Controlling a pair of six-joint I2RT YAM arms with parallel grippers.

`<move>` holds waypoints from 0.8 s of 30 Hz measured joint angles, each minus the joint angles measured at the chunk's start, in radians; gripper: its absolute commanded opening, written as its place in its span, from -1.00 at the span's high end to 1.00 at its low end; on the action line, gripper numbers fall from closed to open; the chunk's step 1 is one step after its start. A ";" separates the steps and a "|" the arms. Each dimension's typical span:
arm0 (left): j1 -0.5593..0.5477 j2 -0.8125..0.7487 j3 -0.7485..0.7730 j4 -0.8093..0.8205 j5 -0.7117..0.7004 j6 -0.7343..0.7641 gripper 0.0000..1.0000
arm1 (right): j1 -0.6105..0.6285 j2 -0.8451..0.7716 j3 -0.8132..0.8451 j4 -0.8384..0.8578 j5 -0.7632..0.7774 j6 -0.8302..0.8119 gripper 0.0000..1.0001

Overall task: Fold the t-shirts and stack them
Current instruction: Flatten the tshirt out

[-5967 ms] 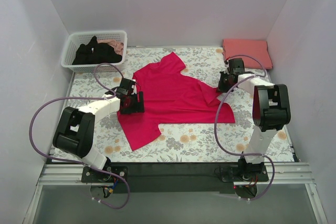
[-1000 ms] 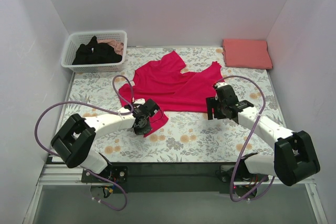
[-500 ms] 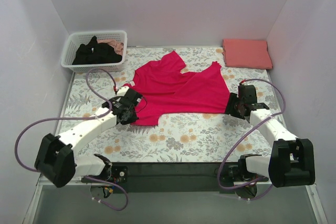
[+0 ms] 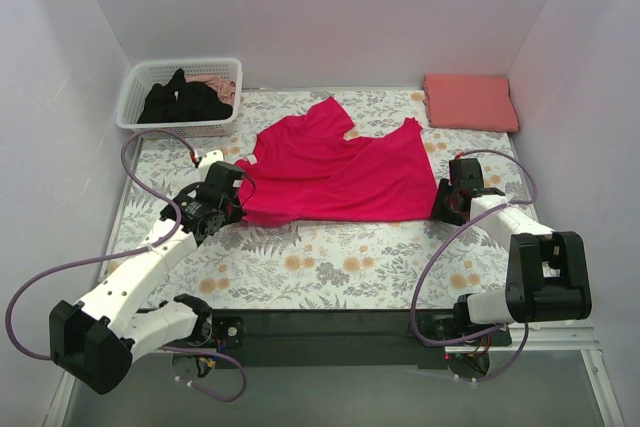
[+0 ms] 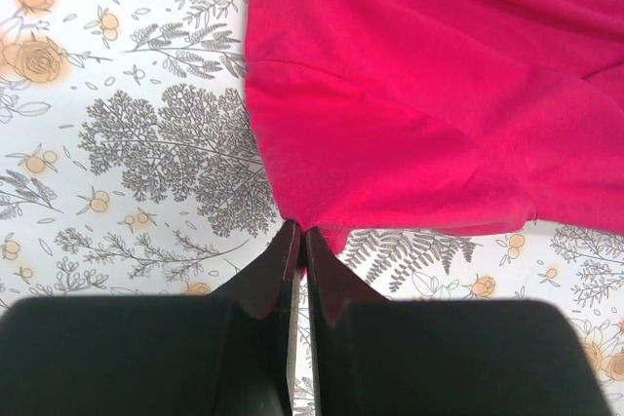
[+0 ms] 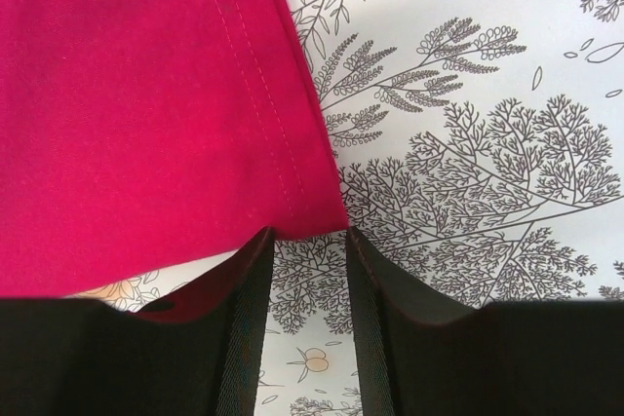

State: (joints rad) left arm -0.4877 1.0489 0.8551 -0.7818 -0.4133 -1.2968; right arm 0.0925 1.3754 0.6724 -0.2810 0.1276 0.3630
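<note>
A crimson t-shirt point(image 4: 330, 172) lies spread across the middle of the floral cloth. My left gripper point(image 4: 232, 209) is shut on its near left corner; in the left wrist view the fingertips point(image 5: 298, 231) pinch the red hem point(image 5: 419, 94). My right gripper point(image 4: 440, 205) sits at the shirt's near right corner. In the right wrist view its jaws point(image 6: 309, 233) stand apart, with the stitched corner point(image 6: 146, 94) just touching the tips and only floral cloth in the gap. A folded salmon-pink t-shirt point(image 4: 470, 102) lies at the back right. A black t-shirt point(image 4: 185, 102) fills the basket.
The white lattice basket point(image 4: 135, 97) stands at the back left, with a bit of pale pink fabric behind the black one. The floral cloth point(image 4: 340, 262) covers the table. Grey walls close in on both sides, and purple cables loop beside both arms.
My left arm has lifted the shirt's near left corner. My right gripper moved right to the near right corner and its jaws have widened.
</note>
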 measured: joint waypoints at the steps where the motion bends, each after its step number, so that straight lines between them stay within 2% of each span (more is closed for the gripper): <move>1: 0.002 -0.003 0.003 -0.001 -0.003 0.007 1.00 | 0.000 0.000 0.003 0.000 0.000 0.000 0.16; 6: 0.007 -0.011 0.009 0.016 -0.005 0.029 1.00 | 0.000 0.000 0.008 0.002 0.000 0.000 0.08; 17: 0.007 -0.024 0.009 0.035 -0.001 0.044 1.00 | -0.001 0.029 0.055 0.001 -0.033 -0.012 0.09; 24: 0.007 -0.027 0.008 0.041 0.002 0.045 1.00 | -0.001 0.092 0.065 0.008 0.016 -0.031 0.09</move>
State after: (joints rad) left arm -0.4805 1.0222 0.8631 -0.7406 -0.4118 -1.2522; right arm 0.0917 1.4670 0.7376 -0.2733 0.1432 0.3317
